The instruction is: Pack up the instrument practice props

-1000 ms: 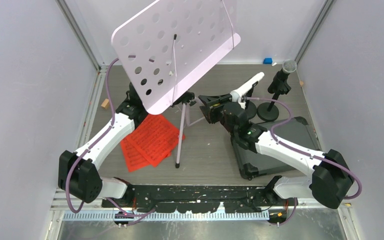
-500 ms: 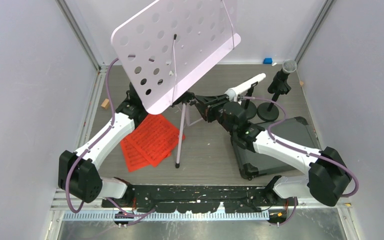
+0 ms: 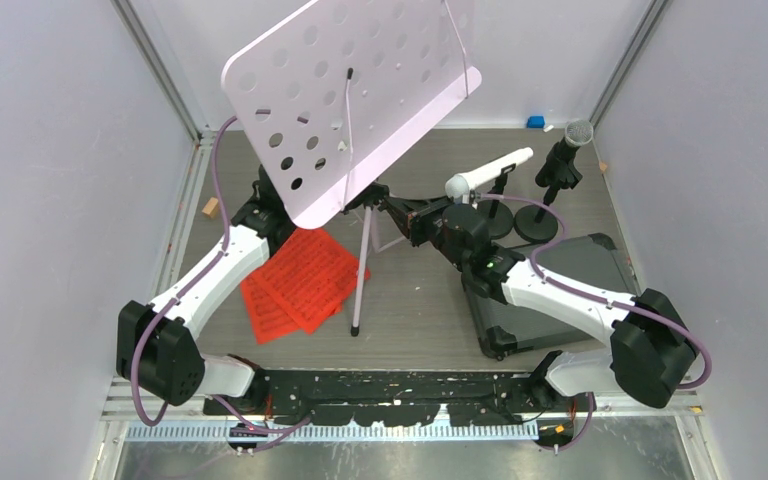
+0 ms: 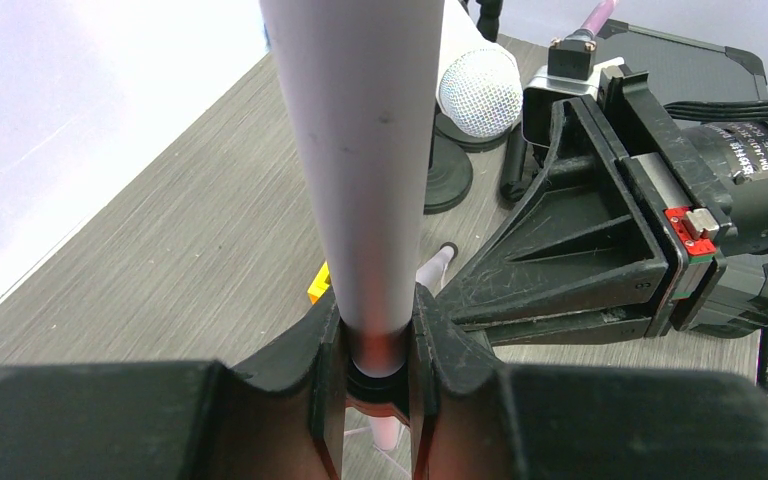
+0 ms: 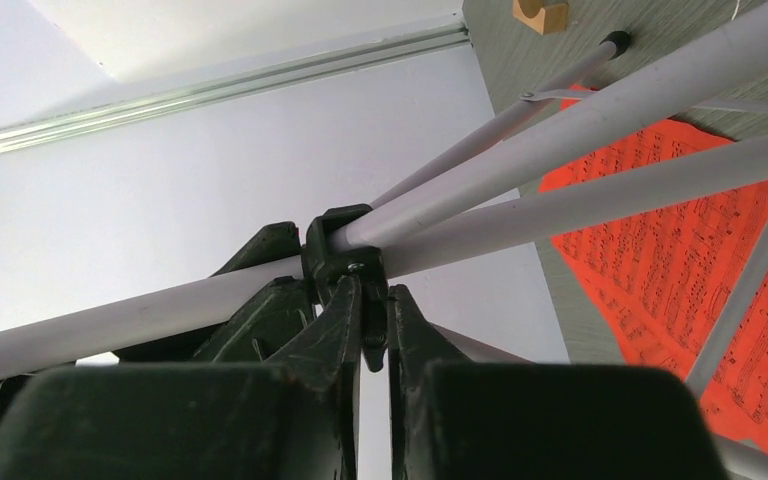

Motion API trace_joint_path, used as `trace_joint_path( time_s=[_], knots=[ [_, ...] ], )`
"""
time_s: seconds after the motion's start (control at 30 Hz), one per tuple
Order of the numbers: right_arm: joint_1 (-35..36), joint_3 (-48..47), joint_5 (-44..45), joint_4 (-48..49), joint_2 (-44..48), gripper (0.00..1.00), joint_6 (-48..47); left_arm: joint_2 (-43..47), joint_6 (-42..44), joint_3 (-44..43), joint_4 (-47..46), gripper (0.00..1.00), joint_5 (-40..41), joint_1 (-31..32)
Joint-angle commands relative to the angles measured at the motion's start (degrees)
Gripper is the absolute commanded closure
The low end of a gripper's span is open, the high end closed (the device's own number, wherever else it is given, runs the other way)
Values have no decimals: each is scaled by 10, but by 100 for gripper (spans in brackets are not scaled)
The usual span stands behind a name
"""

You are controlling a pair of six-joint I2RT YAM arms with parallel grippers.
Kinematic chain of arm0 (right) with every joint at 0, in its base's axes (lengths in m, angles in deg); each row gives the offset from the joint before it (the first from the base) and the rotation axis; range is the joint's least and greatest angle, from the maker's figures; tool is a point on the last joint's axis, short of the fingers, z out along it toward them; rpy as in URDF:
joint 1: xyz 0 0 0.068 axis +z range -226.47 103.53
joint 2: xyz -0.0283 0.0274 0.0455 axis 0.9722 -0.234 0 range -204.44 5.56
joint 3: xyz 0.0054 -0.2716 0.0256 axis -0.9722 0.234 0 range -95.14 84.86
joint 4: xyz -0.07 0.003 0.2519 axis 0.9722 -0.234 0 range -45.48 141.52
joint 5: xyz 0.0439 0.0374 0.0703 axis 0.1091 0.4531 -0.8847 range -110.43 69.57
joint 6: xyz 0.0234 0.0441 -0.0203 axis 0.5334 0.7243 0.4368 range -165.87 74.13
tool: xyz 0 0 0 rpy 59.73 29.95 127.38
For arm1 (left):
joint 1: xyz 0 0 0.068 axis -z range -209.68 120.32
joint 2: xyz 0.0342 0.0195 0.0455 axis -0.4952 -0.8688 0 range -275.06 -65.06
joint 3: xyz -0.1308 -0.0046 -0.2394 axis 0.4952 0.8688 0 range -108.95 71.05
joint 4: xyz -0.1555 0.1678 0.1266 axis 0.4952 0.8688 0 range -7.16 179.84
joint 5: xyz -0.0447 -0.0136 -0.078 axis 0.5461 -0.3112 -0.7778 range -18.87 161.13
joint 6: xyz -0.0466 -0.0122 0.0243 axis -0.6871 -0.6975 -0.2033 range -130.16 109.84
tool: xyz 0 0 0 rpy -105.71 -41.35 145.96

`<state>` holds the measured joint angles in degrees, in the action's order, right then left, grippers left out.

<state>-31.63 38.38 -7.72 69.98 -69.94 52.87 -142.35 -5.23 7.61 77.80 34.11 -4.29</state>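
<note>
Both grippers have hold of the stand. The left gripper (image 4: pixel 375 335) is squeezed tight around the pole (image 4: pixel 360 150), low down. The right gripper (image 5: pixel 368 320) is nearly closed on the black collar (image 5: pixel 338 240) where the legs (image 5: pixel 600 207) meet. I think it pinches a small knob there, but the view is too close to be sure. The stand is up on the table (image 3: pixel 420 310), with the big desk (image 3: pixel 350 100) tipped high above and the red pages (image 3: pixel 300 280) lying flat under the legs.

The desk makes the stand heavy on top. If the left grip slides on the smooth pole, the whole thing could tip over. If the legs fold in, only that grip keeps it up. The white mic (image 3: pixel 490 172) stands just beside the right arm (image 3: pixel 560 295), so a small swing could knock it down. A leg tip could catch the pages and drag them. If the two arms pull different ways, the thin pole might bend or pop free.
</note>
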Motion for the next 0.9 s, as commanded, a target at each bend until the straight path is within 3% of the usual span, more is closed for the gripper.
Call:
trace_joint_path(
  time_s=[0.0, 0.1, 0.33, 0.47, 0.57, 0.87],
  knots=[
    [5, -1, -4, 16, 0, 94, -8, -19, 22, 7, 97, 100, -27, 17],
    [6, 0, 7, 3, 3, 100, -43, -19, 23, 6, 97, 100, -27, 17],
    [15, -25, 31, -41, 2, 100, -209, -18, 28, 5, 103, 100, -25, 17],
    [52, -11, 125, -18, 22, 100, -367, -18, 29, 5, 104, 100, -24, 17],
    [85, -3, 182, 9, 33, 100, -546, -18, 30, 4, 105, 100, -23, 17],
    [113, -18, 82, 58, 10, 100, -899, -16, 35, 3, 113, 100, -22, 18]
  ],
)
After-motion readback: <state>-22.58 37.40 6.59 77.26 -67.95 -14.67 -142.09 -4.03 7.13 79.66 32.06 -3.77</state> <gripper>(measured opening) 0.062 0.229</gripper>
